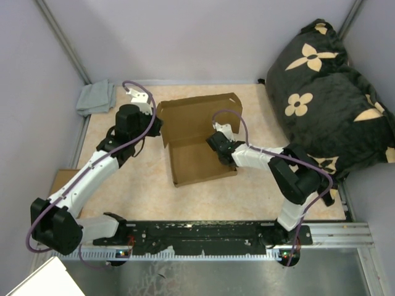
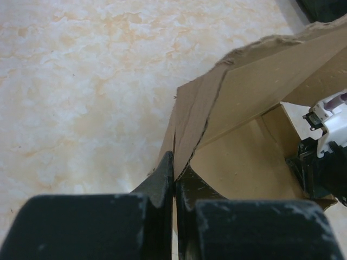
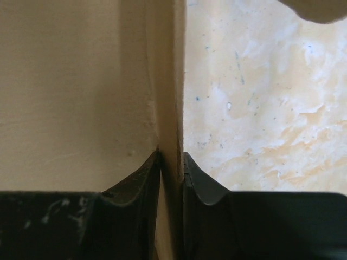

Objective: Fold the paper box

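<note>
The paper box (image 1: 197,145) is plain brown cardboard, lying open in the middle of the table with its lid panel raised at the back. My left gripper (image 1: 155,126) is shut on the raised lid's left edge, pinching the doubled cardboard between its fingers (image 2: 162,179). My right gripper (image 1: 221,150) is part open around the box's right side wall (image 3: 169,97), which stands upright between its fingers (image 3: 198,181). The right arm also shows in the left wrist view (image 2: 325,157) across the box floor.
A grey cloth (image 1: 97,97) lies at the back left corner. A black flowered cushion (image 1: 327,92) fills the right side. A smaller brown cardboard piece (image 1: 62,180) lies at the left edge, under the left arm. A black rail (image 1: 197,234) runs along the front.
</note>
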{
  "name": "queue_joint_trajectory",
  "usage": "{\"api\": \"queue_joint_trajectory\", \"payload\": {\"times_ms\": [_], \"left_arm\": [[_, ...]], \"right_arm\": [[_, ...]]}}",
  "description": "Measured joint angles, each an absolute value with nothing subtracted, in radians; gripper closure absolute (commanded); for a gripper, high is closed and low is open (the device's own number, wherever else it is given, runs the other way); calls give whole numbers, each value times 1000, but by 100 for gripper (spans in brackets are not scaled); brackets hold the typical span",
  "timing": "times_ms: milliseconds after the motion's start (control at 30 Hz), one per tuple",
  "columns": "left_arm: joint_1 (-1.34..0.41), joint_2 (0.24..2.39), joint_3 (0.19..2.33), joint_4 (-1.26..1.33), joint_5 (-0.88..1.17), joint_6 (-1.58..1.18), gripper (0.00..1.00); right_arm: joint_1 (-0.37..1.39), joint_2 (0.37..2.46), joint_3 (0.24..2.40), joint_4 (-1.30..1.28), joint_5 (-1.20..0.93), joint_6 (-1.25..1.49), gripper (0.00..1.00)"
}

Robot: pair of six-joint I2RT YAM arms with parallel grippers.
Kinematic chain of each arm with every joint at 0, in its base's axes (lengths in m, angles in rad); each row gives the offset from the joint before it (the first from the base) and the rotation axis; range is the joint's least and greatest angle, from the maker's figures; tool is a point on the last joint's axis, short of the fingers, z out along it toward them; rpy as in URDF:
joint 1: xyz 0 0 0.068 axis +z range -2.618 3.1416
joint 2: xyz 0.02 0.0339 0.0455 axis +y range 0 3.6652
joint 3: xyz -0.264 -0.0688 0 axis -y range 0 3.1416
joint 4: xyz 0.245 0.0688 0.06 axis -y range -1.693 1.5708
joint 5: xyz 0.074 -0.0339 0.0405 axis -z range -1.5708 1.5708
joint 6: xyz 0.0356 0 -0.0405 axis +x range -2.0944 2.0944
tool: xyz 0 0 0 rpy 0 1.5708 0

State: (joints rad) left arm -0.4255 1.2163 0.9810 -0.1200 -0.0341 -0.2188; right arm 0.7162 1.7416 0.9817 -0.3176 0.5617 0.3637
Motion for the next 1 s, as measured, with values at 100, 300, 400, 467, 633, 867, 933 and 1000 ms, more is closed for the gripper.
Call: {"api": "queue_joint_trajectory", "payload": {"times_ms": [100, 300, 400, 467, 633, 867, 933, 1000], "left_arm": [[-426, 1216, 991, -132, -30, -212, 100], [-427, 1221, 1005, -147, -30, -201, 100], [-427, 1222, 1007, -157, -38, -200, 100], [-427, 1223, 1010, -159, -39, -199, 100], [-428, 1231, 1015, -165, -40, -197, 100], [-430, 1234, 1015, -164, -41, -190, 100], [-430, 1234, 1015, -163, -41, -186, 100], [-430, 1234, 1015, -159, -41, -184, 100]], "right_arm": [[715, 1755, 994, -330, 584, 368, 96], [715, 1799, 1050, -358, 596, 374, 63], [712, 1797, 1048, -364, 628, 378, 57], [708, 1789, 1045, -367, 628, 381, 55], [702, 1700, 987, -364, 601, 389, 52], [698, 1462, 968, -348, 592, 375, 47], [694, 1399, 967, -337, 589, 365, 46], [682, 1343, 966, -337, 577, 354, 46]]}}
